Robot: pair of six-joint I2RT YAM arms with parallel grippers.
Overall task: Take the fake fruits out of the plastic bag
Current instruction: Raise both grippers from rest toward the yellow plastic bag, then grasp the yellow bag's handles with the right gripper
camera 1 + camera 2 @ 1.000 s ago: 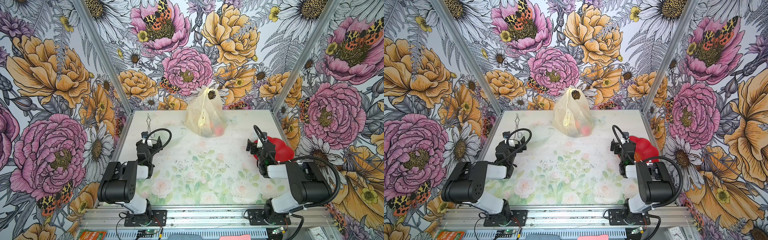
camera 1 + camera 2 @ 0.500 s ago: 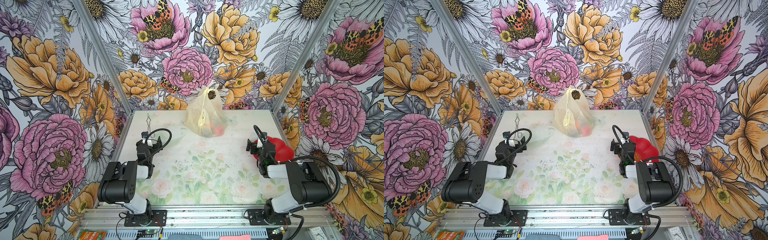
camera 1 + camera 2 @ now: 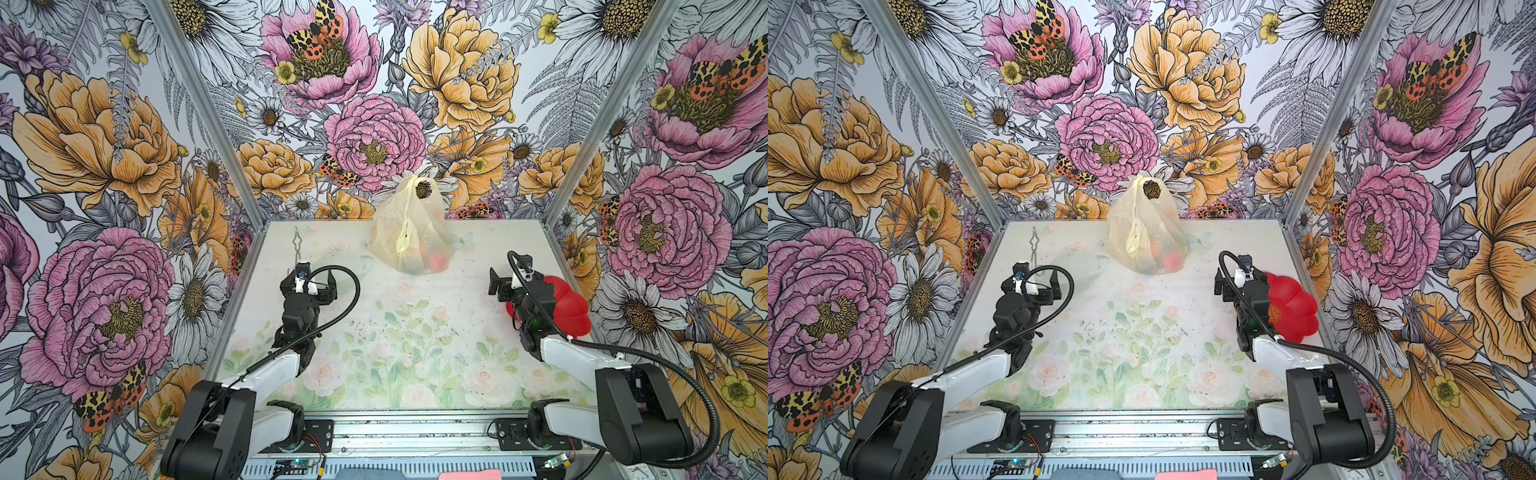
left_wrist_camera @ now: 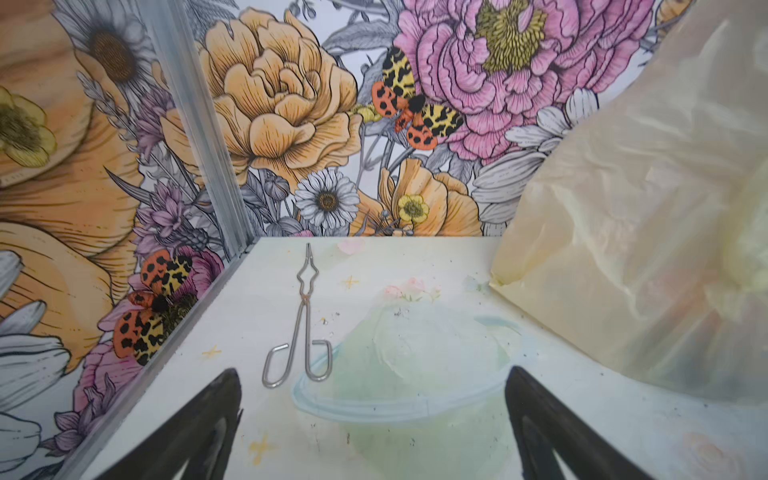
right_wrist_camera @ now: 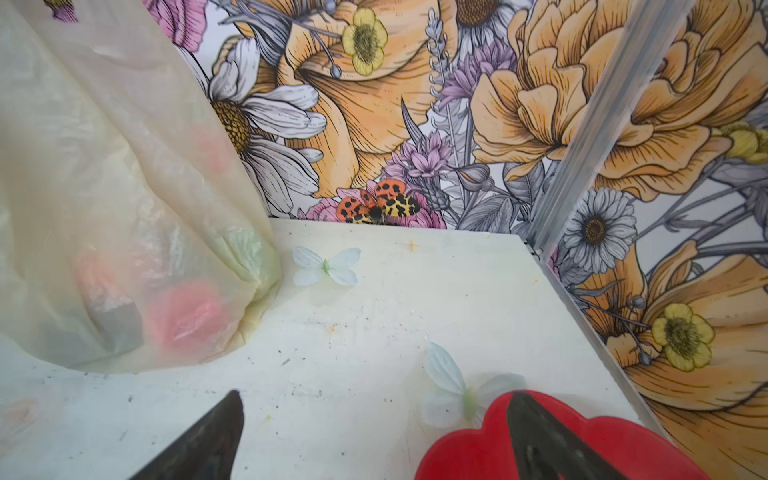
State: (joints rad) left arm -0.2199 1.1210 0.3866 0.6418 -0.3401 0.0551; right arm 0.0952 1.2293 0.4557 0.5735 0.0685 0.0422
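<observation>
The plastic bag point(image 3: 409, 232) point(image 3: 1144, 237) stands at the back middle of the table, pale yellow and crinkly, its handles bunched at the top. Fake fruits show through it as blurs: a red one point(image 3: 436, 261) point(image 5: 187, 316) and an orange one point(image 5: 97, 270) near the bottom. The bag also fills a side of the left wrist view point(image 4: 644, 249). My left gripper point(image 3: 309, 286) point(image 4: 372, 372) is open and empty over the table, short of the bag. My right gripper point(image 3: 515, 286) point(image 5: 376, 395) is open and empty, one finger over the red plate's rim.
A red flower-shaped plate point(image 3: 569, 303) point(image 5: 469, 453) lies at the right edge beside my right arm. Metal tongs point(image 3: 296, 245) point(image 4: 303, 316) lie at the back left near the wall. Flowered walls close the table on three sides.
</observation>
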